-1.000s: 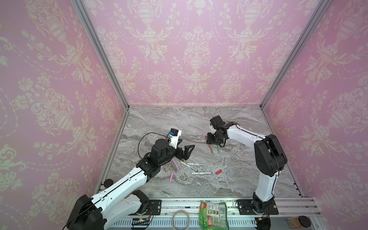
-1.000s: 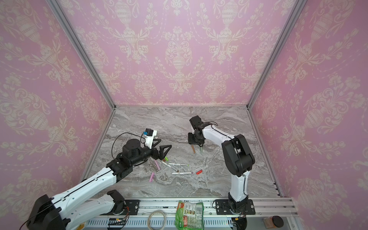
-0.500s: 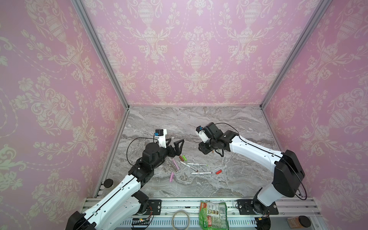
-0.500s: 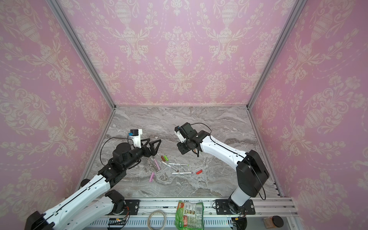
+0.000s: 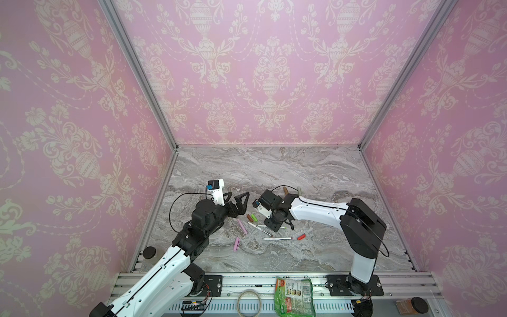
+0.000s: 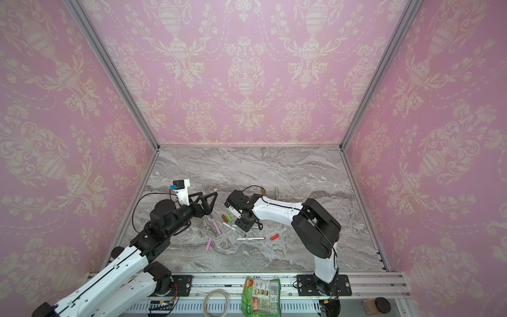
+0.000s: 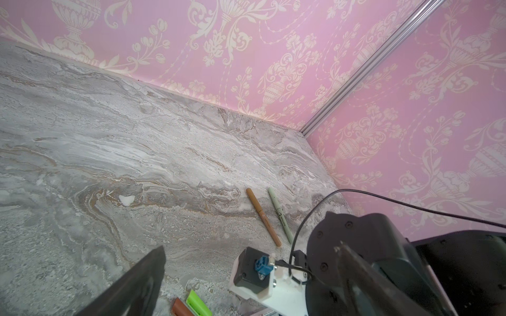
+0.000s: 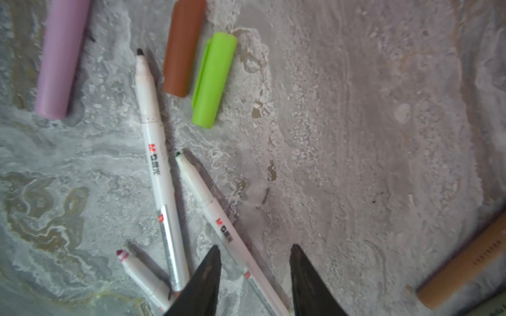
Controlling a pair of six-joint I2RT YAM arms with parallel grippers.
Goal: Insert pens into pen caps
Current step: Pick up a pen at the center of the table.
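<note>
Logging progress: little looked done. The three white pens [image 5: 277, 238] lay bare on the table [image 5: 315, 247]. The brown cap [image 8: 183, 49], bright green cap [image 8: 213, 79] and red cap [image 5: 301, 236] lay loose. The tan-brown pen [image 7: 262, 216] and pale green pen [image 7: 279, 216], side by side at the back, looked whole, perhaps already capped; we could not confirm. Two pink pieces [image 5: 242, 227] lay apart, so we judged them unjoined.

The right gripper [image 8: 254, 260] hung low over the pens, fingers parted, gripping nothing. The green-tipped pen [image 8: 208, 202] ran slantwise through the gap, its tip pointing toward the bright green cap. The dark-tipped pen [image 8: 156, 136] lay roughly alongside, tip aimed near the brown cap. The left gripper [image 5: 239, 199] was raised clear of the table, fingers spread wide, empty.
</note>
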